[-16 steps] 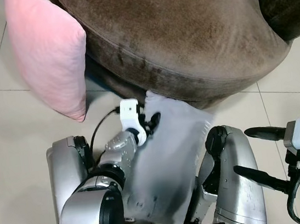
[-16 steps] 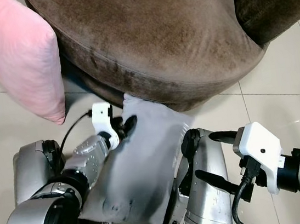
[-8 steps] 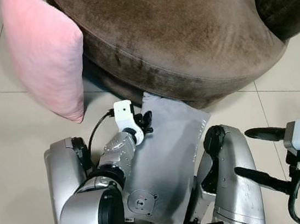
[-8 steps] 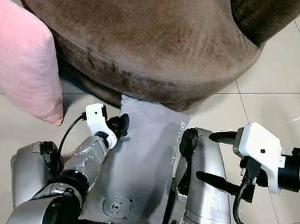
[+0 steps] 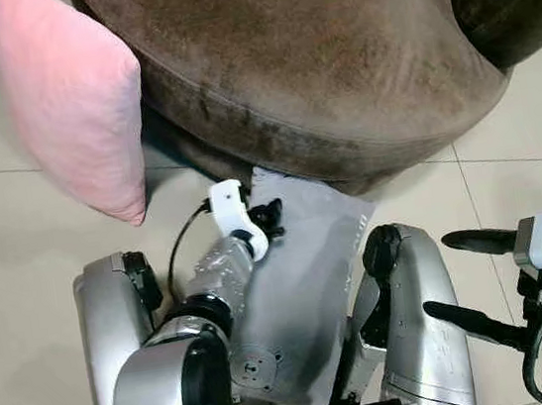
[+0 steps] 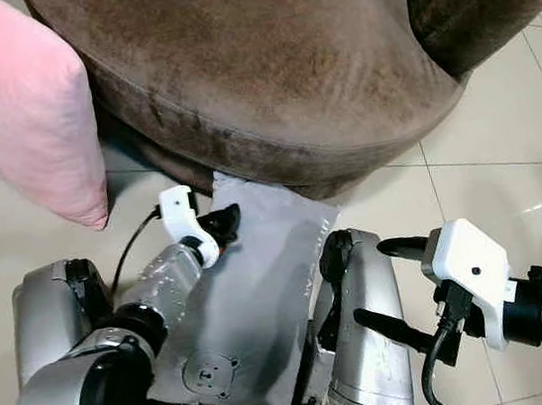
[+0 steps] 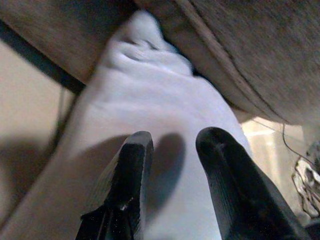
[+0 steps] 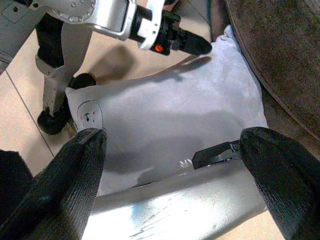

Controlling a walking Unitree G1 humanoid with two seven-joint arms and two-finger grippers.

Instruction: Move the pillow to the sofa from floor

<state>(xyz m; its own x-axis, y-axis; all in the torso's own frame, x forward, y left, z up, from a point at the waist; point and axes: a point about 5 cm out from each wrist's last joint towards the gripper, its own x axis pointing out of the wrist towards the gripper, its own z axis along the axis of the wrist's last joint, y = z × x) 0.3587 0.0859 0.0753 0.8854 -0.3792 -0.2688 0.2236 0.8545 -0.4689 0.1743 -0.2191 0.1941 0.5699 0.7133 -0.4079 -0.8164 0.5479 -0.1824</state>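
The grey pillow (image 5: 299,299) is lying flat on the tiled floor (image 5: 17,246) between the robot's two silver legs, its far corner tucked against the base of the brown sofa (image 5: 312,57). A pink pillow (image 5: 73,99) is leaning upright against the sofa's side, off to the robot's left. The left gripper (image 7: 172,150) is reaching down over the grey pillow's upper end, its two black fingers parted and lying on or just above the fabric, with nothing pinched between them. The right gripper (image 5: 461,277) is hovering beside the right leg, near the pillow's edge, its fingers spread wide and holding nothing. Judging from this, the robot is working on the grasping step: the pillow is not yet lifted. The next move calls for the left fingers to be pressing into the soft cloth and gathering a fold, closing firmly enough to hold, then raising the pillow clear of the legs and up onto the sofa seat.
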